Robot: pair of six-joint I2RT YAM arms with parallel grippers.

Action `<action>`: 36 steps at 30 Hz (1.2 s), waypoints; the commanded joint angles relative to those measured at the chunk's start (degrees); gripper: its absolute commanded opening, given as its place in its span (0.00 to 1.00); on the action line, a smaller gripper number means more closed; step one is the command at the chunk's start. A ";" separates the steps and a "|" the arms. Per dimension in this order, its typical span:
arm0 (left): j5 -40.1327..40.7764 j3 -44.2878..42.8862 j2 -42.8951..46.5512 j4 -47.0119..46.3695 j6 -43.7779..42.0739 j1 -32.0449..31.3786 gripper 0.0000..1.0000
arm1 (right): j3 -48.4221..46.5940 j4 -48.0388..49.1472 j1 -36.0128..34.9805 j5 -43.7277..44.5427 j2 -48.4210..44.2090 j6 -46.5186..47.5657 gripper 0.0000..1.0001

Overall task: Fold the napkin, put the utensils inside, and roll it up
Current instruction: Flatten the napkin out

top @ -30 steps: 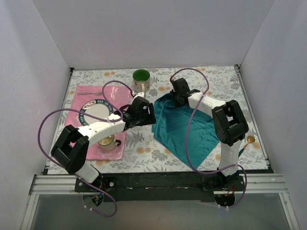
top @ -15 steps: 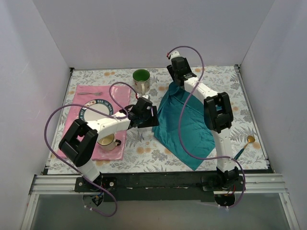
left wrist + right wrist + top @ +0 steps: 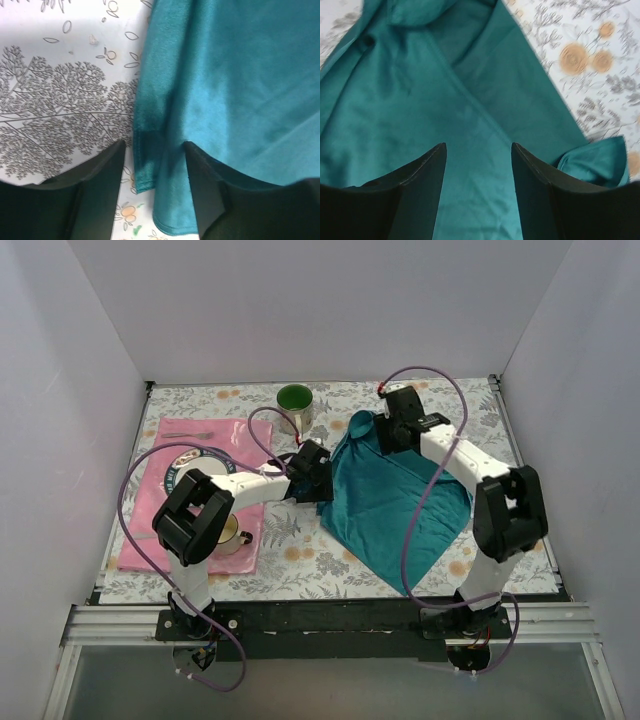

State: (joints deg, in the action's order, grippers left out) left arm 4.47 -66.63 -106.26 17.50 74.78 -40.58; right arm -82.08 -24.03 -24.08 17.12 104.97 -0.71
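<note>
The napkin (image 3: 395, 502) is spread in loose folds on the floral table (image 3: 300, 552), to the right of the pink placemat (image 3: 150, 540). The left gripper (image 3: 153, 147) is set low at the napkin's left edge, its jaws parted, and the hemmed edge is seen between the fingers but not clamped. The right gripper (image 3: 478, 148) is held above the far part of the cloth, jaws wide apart, with nothing grasped

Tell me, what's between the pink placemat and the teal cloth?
The top view shows flowered tablecloth there, with the green mug at the far end and the left gripper stretched across to the napkin.
</note>
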 commanded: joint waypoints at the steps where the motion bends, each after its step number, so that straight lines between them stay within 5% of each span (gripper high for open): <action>1: 2.03 -0.26 -0.62 0.70 -1.13 0.41 0.45 | 9.54 0.92 -0.09 -10.17 -11.53 -6.67 0.59; 8: 2.47 2.99 3.58 1.39 -1.48 0.50 0.00 | 19.48 -0.05 -0.27 -16.75 -19.27 -8.16 0.51; 18: 2.13 13.35 26.07 10.44 3.34 0.94 0.00 | 30.57 -0.67 -6.33 -19.77 -27.09 -10.45 0.42; 21: 0.02 15.56 29.78 14.03 5.63 0.94 0.02 | 31.89 -0.76 -5.11 -12.23 -29.38 -12.38 0.56; 24: 1.50 15.39 31.72 15.02 5.99 0.94 0.41 | 31.64 -0.41 0.68 -8.77 -29.21 -14.84 0.74; 26: 2.47 13.99 32.17 14.94 5.29 0.85 0.68 | 32.07 2.65 6.22 -11.75 -28.25 -15.11 0.77; 28: 1.51 11.10 30.42 14.15 3.18 0.94 0.68 | 31.64 4.51 9.55 -13.86 -26.93 -15.20 0.77; 36: -11.14 7.13 20.84 1.41 2.56 -0.11 0.36 | 26.80 5.83 14.84 -13.17 -17.00 -15.20 0.69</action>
State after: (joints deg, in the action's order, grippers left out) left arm 0.10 -57.14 -81.45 26.55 77.95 -39.90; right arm -52.18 -20.99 -10.76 4.10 86.11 -15.07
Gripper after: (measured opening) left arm 0.416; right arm 0.707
